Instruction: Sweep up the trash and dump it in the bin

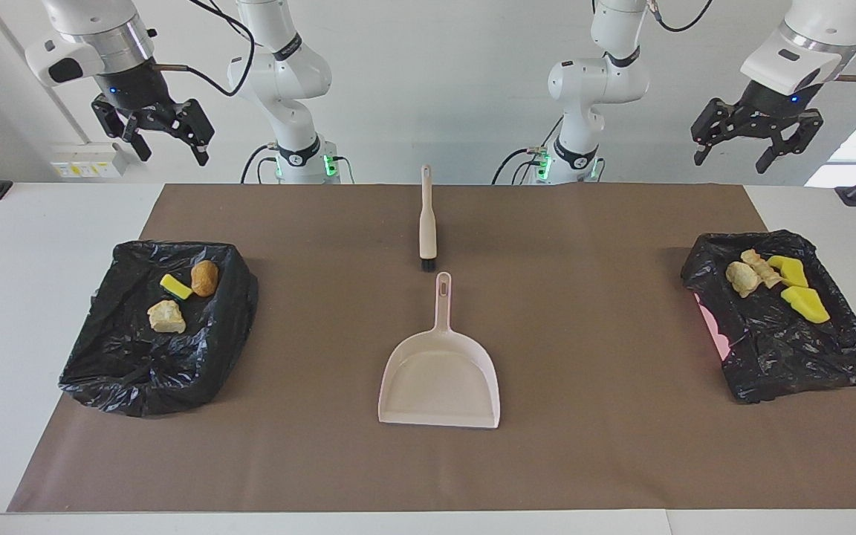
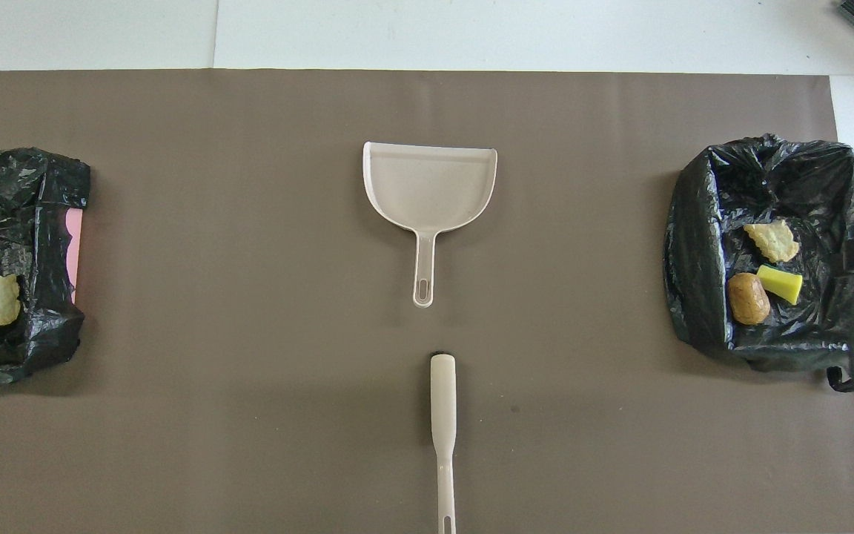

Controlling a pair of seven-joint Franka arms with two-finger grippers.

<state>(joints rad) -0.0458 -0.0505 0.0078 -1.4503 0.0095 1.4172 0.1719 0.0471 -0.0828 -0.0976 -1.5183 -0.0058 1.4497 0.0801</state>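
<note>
While both grippers' fingers hang released, trash (image 1: 166, 316) in edge bins (image 1: 157, 327), dustpan (image 1: 439, 379) mid-mat w/ room.

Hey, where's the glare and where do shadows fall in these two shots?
Facing view: bright window glare at the left arm's end; glossy highlights on the bin liner. Overhead view: soft shadow beside the dustpan and along the brush; sheen on the other bin liner.

Both arms raised, well clear of the table. Left tool (image 1: 753, 145) hangs high at the left arm's end, pointing straight down, fingers (image 1: 701, 152) spread apart, nothing between them. Right tool (image 1: 168, 141) hangs high at the right arm's end, pointing straight down, fingers (image 1: 202, 152) also spread, nothing held. Neither tool touches anything.
</note>
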